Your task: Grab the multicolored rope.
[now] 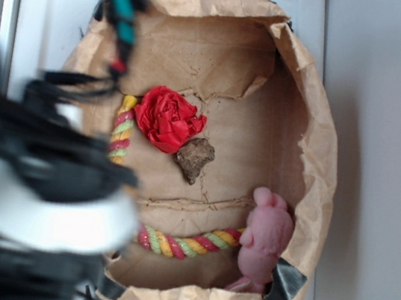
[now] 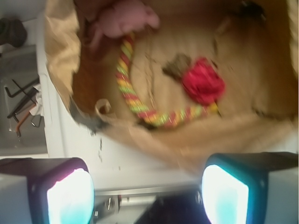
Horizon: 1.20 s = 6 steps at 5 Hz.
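The multicolored rope [image 2: 128, 91], twisted from pink-red, yellow and light green strands, lies in a curve on the floor of the opened brown paper bag [image 2: 275, 70]. In the exterior view one yellow-tipped stretch of the rope [image 1: 121, 131] shows beside the red flower and another runs toward the pink toy; the blurred arm hides the bend between them. My gripper [image 2: 147, 189] is open, its two bright teal-edged pads [image 2: 70, 198] wide apart with nothing between them. It hovers over the white surface just outside the bag's near wall, short of the rope.
Inside the bag are a red crumpled paper flower [image 1: 167, 119], a brown rock-like lump [image 1: 195, 158] and a pink plush toy [image 1: 264, 239]. The bag's raised walls [image 1: 323, 138] ring these things. Hex keys [image 2: 21, 98] lie on the grey surface to the left.
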### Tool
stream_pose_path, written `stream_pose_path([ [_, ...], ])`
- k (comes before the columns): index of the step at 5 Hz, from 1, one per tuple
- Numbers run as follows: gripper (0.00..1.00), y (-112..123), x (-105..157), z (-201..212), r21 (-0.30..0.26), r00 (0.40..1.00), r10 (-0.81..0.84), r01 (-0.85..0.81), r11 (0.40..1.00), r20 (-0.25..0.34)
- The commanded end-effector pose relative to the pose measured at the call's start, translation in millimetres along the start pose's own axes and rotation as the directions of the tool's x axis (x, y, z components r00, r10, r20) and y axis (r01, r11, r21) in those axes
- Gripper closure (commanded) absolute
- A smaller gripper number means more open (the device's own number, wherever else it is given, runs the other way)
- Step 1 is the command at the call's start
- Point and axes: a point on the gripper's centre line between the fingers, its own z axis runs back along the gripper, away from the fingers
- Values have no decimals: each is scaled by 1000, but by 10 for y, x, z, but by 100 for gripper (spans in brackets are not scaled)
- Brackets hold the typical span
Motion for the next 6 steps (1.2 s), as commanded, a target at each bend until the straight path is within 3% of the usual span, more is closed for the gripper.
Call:
stream_pose_path([
  [1, 0, 150, 432, -414, 50, 998, -10, 7, 999, 65],
  [4, 0, 198, 580, -831, 108, 998, -42, 37, 993, 47],
  [6, 0, 220, 579, -807, 89, 997, -57, 53, 995, 51],
])
